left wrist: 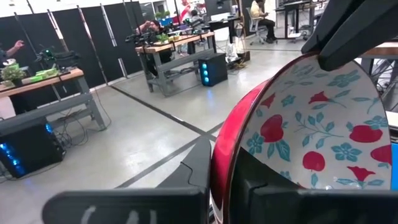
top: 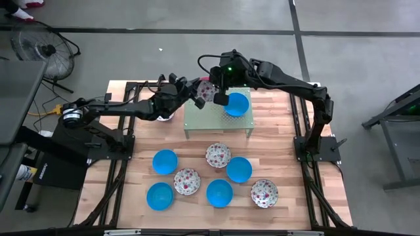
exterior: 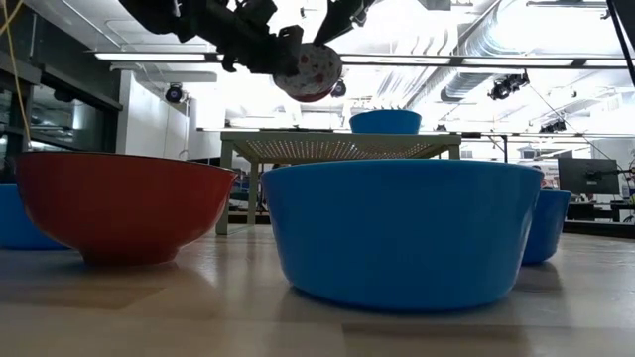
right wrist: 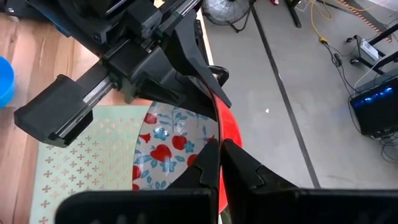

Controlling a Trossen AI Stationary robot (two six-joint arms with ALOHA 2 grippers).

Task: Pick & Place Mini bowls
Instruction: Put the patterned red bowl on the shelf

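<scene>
Seven mini bowls [top: 219, 193] sit on the near half of the wooden table [top: 282, 164], four solid blue and three white with red floral speckle. They look rigid, light and glossy, so likely slippery; the thin rim seems the best place to pinch. Farther back, a blue bowl [top: 237, 104] rests on the green stand [top: 197, 119]. Just left of it, raised above the stand, a floral bowl [top: 207, 91] with a red outside is held on edge. Both the left gripper [top: 195, 92] and the right gripper [top: 219, 96] have fingers pinching its rim from opposite sides.
</scene>
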